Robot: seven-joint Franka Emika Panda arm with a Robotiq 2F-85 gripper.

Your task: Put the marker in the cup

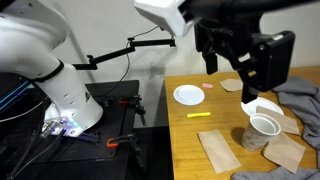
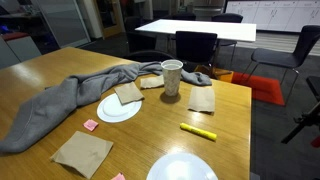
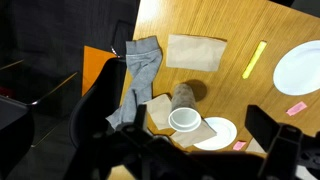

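Note:
The yellow marker [image 1: 200, 116] lies flat on the wooden table, apart from the cup; it also shows in the other exterior view [image 2: 198, 131] and in the wrist view [image 3: 255, 59]. The cup [image 1: 261, 127] stands upright with a white round rim, next to a white dish with tan paper; it shows in an exterior view [image 2: 172, 78] and in the wrist view [image 3: 184, 119]. My gripper [image 1: 240, 78] hangs high above the table over the cup area, open and empty. In the wrist view its dark fingers [image 3: 180, 145] frame the cup far below.
A grey cloth [image 2: 60, 105] lies across the table beside a white dish [image 2: 103, 112] that carries tan paper. Another white dish [image 2: 182, 168] sits near the table edge. Tan paper pieces [image 2: 82, 153] [image 2: 202, 98] and small pink bits [image 2: 91, 125] lie around.

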